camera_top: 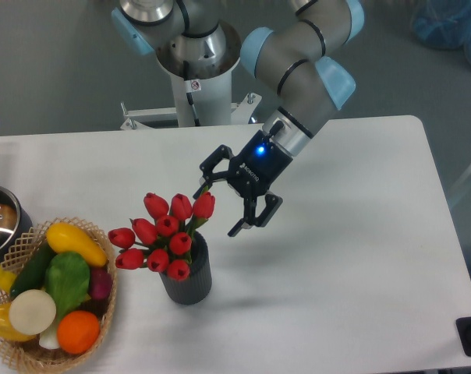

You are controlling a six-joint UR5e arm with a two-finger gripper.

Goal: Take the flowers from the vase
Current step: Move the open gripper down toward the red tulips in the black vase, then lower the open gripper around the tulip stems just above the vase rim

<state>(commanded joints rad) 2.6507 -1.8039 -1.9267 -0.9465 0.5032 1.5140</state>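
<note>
The flowers (164, 234), a bunch of red tulip buds with green leaves, stand in the vase (189, 279), a short dark ribbed cylinder left of the table's middle. My gripper (217, 210) hangs open just right of the topmost bud, tilted down and to the left. One finger is close to the right-hand bud and the other lies lower right. Nothing is between the fingers. I cannot tell whether a fingertip touches the bud.
A wicker basket (103, 319) of vegetables sits at the front left, close to the vase. A metal pot (0, 226) with a blue handle is at the left edge. The arm's base (196, 70) stands behind the table.
</note>
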